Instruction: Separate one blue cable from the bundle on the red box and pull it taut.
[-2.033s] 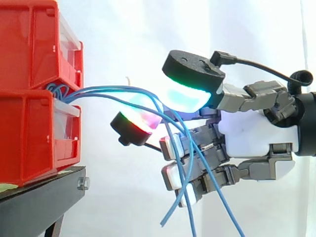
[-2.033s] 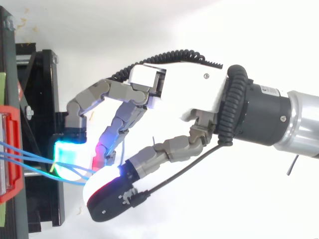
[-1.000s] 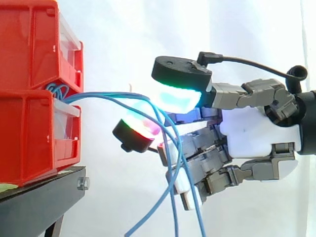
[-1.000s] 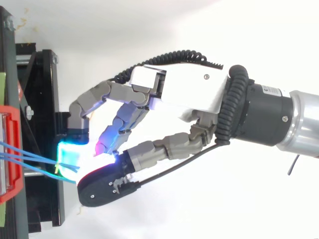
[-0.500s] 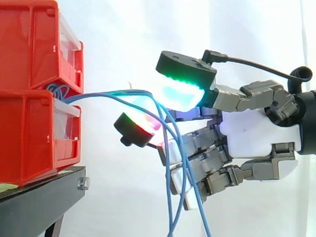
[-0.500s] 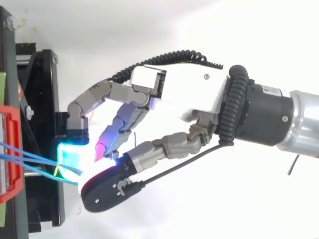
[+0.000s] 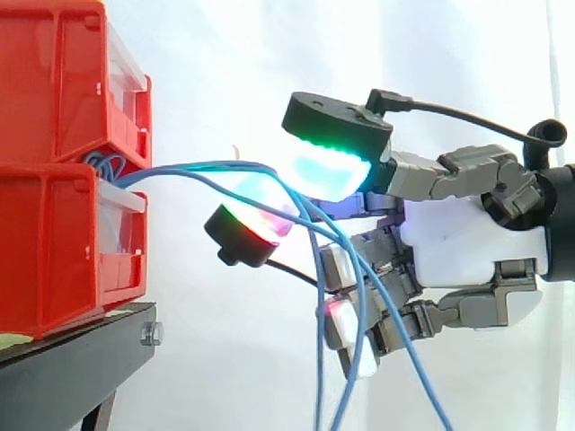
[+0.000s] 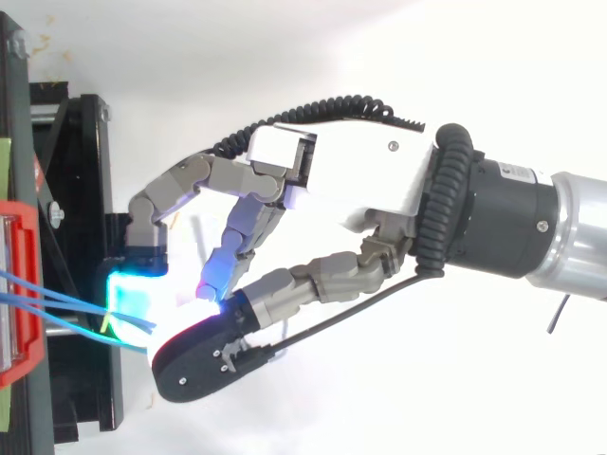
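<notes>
Several thin blue cables point(image 7: 207, 166) come out between the two stacked red bins point(image 7: 54, 251), arch to the right and hang slack. My hand point(image 7: 467, 242) reaches in from the right at the height of the arch. A cyan-green pad point(image 7: 328, 171) sits above the cables and a red-green pad point(image 7: 252, 224) below them, the two curled close round the strands. Below these, the remaining fingers point(image 7: 340, 268) are bent, and the hanging strands cross in front of them. From above, the cables point(image 8: 57, 303) run from the red bin point(image 8: 24, 284) in under the pads of the hand point(image 8: 351, 180).
The bins stand on a black stand point(image 7: 72, 368) whose edge and bolt lie just below the hand's reach. From above, the stand point(image 8: 85, 190) lies just beyond the fingertips. A white curtain is behind.
The two glowing pads have come closer together around the cables. The lower fingers have drawn back toward the palm, and the hanging cable ends have swung.
</notes>
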`<action>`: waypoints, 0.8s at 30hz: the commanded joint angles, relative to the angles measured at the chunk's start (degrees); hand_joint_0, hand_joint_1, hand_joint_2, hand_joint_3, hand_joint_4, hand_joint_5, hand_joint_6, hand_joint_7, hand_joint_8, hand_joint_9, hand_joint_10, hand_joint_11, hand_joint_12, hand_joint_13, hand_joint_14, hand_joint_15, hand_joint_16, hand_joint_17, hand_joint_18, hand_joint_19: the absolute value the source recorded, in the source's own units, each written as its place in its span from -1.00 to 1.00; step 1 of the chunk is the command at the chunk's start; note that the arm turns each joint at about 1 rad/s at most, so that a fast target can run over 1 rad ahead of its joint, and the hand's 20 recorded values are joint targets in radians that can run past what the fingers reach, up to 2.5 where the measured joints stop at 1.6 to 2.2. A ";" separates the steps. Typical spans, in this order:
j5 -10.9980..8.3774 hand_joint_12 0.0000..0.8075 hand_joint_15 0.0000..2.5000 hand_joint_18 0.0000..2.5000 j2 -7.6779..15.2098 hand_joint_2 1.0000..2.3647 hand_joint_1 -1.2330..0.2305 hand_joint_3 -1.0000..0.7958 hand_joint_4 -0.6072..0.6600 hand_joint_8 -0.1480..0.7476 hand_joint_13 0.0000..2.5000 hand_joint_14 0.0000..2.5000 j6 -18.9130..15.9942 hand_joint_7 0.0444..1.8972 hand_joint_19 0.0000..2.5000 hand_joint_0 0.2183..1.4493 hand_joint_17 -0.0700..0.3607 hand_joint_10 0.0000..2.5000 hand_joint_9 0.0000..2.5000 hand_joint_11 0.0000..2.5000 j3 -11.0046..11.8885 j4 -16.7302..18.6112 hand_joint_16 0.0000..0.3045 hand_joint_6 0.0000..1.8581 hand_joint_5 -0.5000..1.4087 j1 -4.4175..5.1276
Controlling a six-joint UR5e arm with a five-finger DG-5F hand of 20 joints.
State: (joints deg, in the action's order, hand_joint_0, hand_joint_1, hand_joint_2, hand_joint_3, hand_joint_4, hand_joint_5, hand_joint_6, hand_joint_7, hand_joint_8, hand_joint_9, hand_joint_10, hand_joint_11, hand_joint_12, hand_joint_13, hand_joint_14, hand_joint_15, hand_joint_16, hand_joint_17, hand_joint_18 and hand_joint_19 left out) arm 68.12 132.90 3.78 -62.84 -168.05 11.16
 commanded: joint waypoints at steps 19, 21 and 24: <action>0.96 -0.27 -0.53 -0.34 -0.01 -1.00 -0.48 -0.44 -0.38 -0.28 -0.11 -0.98 0.00 -0.03 -0.39 -0.14 -0.15 -0.98 -0.07 -0.54 0.09 0.00 -0.67 0.02 -0.59 -0.09; 1.05 -0.27 -0.52 -0.34 -0.01 -1.00 -0.51 -0.44 -0.40 -0.29 -0.10 -0.98 0.00 -0.04 -0.39 -0.16 -0.16 -0.98 -0.06 -0.55 0.09 0.00 -0.68 0.03 -0.58 -0.18; 1.32 -0.30 -0.53 -0.33 -0.01 -1.00 -0.52 -0.44 -0.33 -0.31 -0.08 -0.98 0.00 -0.04 -0.38 -0.24 -0.18 -0.98 0.00 -0.54 0.09 -0.09 -0.69 0.01 -0.56 -0.26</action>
State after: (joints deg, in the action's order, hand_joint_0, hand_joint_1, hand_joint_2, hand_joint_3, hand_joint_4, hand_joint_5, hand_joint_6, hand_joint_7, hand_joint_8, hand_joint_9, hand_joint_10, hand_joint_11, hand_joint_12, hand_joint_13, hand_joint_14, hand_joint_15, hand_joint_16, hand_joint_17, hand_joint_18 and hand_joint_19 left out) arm 69.18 132.91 3.78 -62.78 -168.08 10.99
